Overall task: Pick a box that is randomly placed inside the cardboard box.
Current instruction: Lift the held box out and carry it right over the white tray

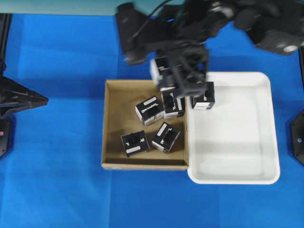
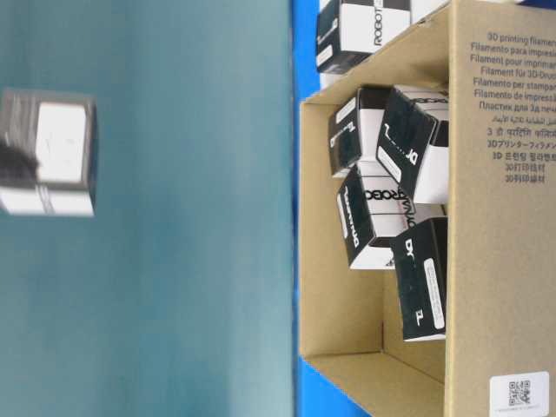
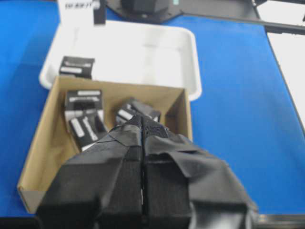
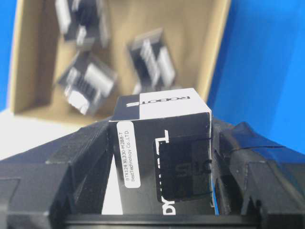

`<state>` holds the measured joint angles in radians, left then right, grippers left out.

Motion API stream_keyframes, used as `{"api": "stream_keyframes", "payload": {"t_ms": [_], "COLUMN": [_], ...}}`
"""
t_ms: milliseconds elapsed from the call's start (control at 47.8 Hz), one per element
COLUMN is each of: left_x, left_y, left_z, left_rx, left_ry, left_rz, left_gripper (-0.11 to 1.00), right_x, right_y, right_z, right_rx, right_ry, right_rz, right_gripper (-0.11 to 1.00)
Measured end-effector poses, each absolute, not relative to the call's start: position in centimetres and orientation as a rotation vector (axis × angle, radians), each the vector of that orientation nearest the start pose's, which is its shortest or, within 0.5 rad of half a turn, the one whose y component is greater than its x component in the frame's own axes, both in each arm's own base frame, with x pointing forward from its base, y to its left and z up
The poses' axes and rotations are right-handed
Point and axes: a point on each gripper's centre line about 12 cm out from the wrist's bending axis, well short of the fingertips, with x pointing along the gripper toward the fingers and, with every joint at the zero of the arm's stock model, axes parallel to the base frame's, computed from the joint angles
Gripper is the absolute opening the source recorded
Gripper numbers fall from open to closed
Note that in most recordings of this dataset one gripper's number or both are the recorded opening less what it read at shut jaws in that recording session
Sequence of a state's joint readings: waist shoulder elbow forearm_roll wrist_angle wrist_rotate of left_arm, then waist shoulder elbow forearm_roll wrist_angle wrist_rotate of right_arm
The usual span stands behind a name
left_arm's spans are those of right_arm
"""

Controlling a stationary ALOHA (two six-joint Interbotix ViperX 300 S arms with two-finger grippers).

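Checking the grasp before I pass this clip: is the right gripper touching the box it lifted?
Touching. The right wrist view shows the right gripper with a finger pressed flat against each side of the box, no gap on either side.

The cardboard box (image 1: 108,124) is matt brown corrugated board, the tray (image 1: 237,142) smooth glossy white plastic, the box (image 4: 162,143) printed card.

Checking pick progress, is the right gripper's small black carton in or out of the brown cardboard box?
Out: small black carton clamped in right gripper, above brown cardboard box.
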<state>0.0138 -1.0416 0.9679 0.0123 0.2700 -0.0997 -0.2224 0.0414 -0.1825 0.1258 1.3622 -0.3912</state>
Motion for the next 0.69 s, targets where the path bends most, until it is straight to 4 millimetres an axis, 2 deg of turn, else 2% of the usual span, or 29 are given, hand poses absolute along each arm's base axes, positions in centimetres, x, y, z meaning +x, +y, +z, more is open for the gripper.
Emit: {"api": "stream_keyframes", "payload": {"t_ms": [272, 440, 691], "left_x": [18.6, 18.6, 18.6], "left_y": [0.3, 0.3, 0.3], "left_z": [32.9, 32.9, 32.8], "left_rx": [-0.09, -0.09, -0.092], "left_ry": [0.194, 0.192, 0.197], "left_rz": [0.026, 0.025, 0.026], "left_gripper": [-0.07, -0.07, -0.07], "right_x": [33.8, 31.0, 28.8], "right_y": [-7.5, -7.7, -8.6], "right_z": [35.7, 33.8, 30.2], "right_rx": [-0.093, -0.071, -0.043], "right_ry": [1.236, 1.265, 1.28], "right_rz": [0.049, 0.018, -0.026], "right_gripper": [0.64, 0.64, 0.64]}}
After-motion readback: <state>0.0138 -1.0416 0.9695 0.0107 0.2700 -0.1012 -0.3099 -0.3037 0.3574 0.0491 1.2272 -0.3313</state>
